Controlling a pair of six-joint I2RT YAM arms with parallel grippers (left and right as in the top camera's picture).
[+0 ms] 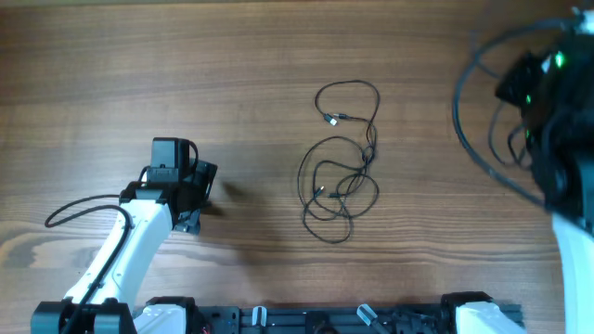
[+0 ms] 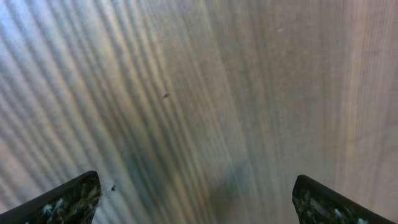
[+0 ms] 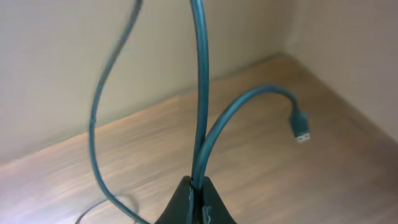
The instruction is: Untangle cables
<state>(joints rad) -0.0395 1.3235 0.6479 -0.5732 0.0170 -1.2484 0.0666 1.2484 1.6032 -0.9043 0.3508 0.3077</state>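
Note:
A tangle of thin black cables lies in loose loops at the table's middle, with a small plug end near its top. My left gripper hovers well to the left of the tangle. In the left wrist view it is open over bare wood, nothing between its fingertips. My right arm is raised at the far right, blurred. The right gripper is shut on a doubled stretch of another cable, whose plug end hangs free. Wide loops of that cable show in the overhead view.
The wooden table runs across the whole view. A thicker black lead loops off my left arm at the lower left. The arm bases and a black rail line the near edge.

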